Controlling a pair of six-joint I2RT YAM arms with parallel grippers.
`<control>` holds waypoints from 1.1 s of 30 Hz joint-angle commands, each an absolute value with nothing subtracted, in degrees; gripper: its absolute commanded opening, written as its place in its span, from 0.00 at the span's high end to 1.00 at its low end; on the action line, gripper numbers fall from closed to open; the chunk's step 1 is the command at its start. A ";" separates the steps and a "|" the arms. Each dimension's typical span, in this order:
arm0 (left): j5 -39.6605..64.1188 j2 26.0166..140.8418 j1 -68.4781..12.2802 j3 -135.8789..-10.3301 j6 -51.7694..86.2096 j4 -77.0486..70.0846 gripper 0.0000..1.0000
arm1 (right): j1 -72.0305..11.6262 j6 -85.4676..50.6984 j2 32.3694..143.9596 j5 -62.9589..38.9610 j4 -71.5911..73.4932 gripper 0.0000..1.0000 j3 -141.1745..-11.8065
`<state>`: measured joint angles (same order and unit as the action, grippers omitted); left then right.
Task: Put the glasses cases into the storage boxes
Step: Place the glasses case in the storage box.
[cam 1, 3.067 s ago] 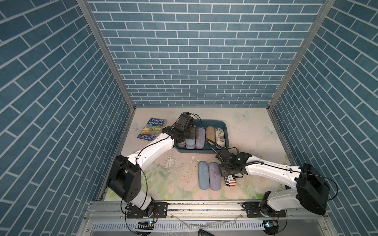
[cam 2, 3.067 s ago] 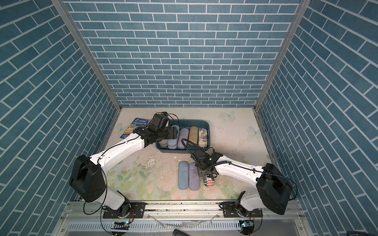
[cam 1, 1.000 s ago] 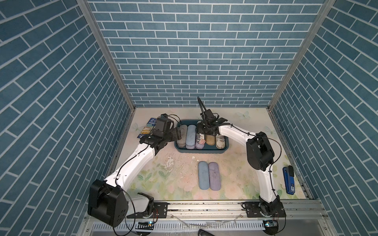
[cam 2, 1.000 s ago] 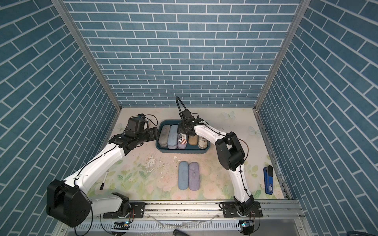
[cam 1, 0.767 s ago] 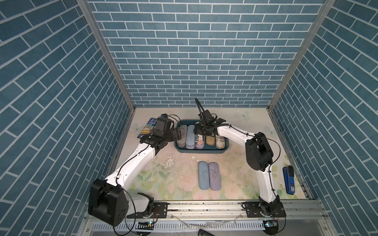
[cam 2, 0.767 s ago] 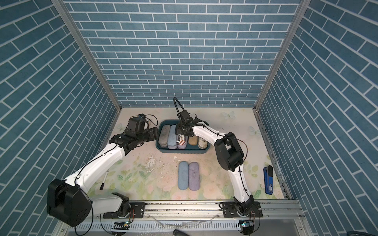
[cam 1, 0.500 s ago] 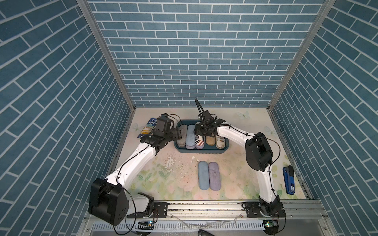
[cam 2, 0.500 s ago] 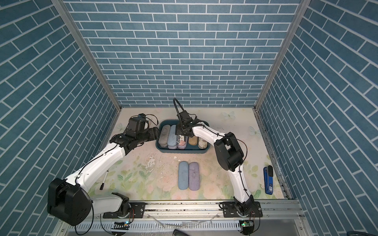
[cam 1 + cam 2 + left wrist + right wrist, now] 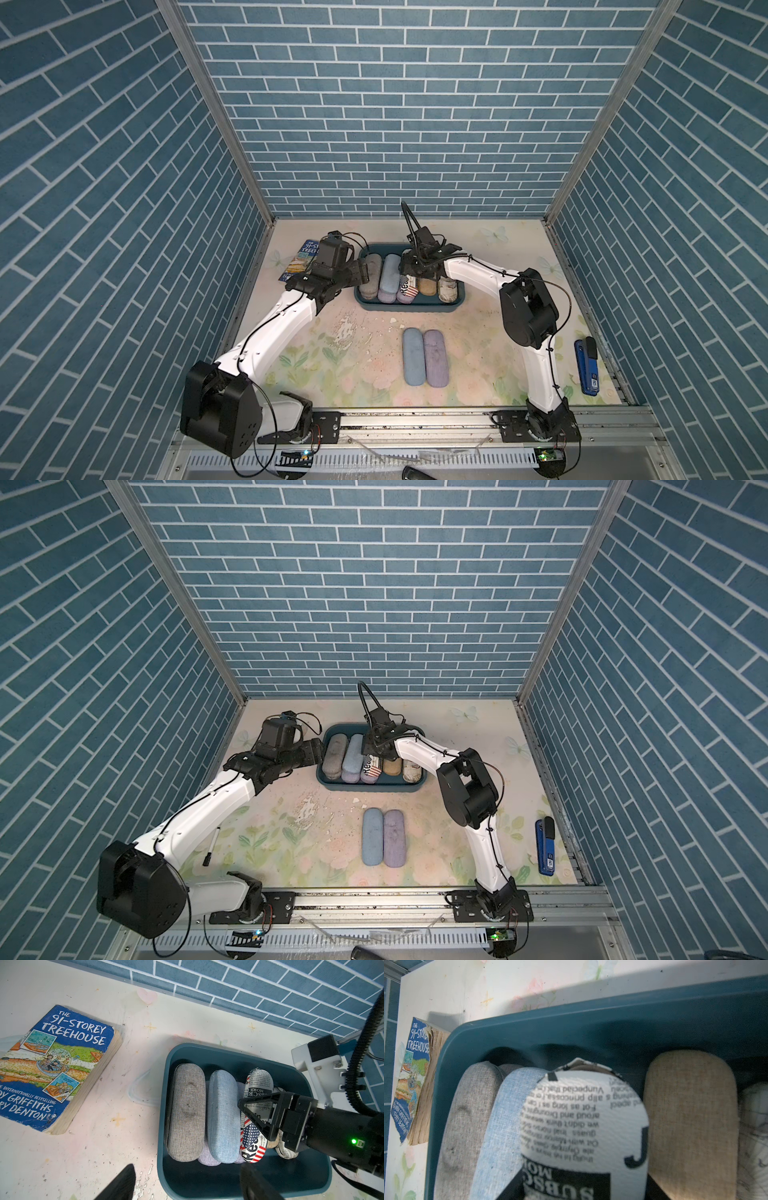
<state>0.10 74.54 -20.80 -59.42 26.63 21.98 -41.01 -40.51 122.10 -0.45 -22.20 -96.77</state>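
Landing the newsprint case in the tub

The dark teal storage tub (image 9: 415, 308) has gained a case. The newspaper-and-flag case (image 9: 258, 1082), which lay on the table in front of the tub a few seconds back, now lies lengthwise inside it, in the middle of the row. Two cases are left outside, the loose blue case (image 9: 413, 357) and the loose lilac case (image 9: 435, 357), touching side by side well in front of the tub. By my reading the task is near its end, with only that pair left to fetch.

The right gripper (image 9: 412, 274) has swung over the tub with the case and straddles it, one finger on each flank. Whether the pads still press or have just let go, I cannot tell. The left gripper (image 9: 187, 1167) hangs at the tub's left end, jaws spread, nothing between them.

The newly placed case is a round-ended hard shell. It is white with black newsprint toward the tub's far wall and has a stars-and-stripes patch toward the near wall. It rides high, shouldering against the stowed blue case (image 9: 223, 1115), while the tan case (image 9: 689, 1115) sits lower on its other side. A grey case (image 9: 187, 1111) fills the tub's left end.
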 commanded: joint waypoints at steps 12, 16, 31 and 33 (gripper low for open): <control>0.35 74.96 -20.18 -58.89 26.64 22.23 0.20 | -41.30 -41.75 121.02 -1.41 -23.20 0.25 -98.18; 0.57 75.20 -20.20 -58.97 26.64 22.23 0.20 | -41.22 -41.75 120.50 -1.27 -23.61 0.24 -98.35; 0.84 75.30 -19.95 -58.54 26.69 21.81 0.20 | -42.14 -42.10 119.71 -4.66 -23.08 0.19 -98.31; 0.98 75.30 -19.90 -58.54 26.73 21.80 0.20 | -42.28 -42.01 119.76 -4.66 -23.11 0.19 -98.49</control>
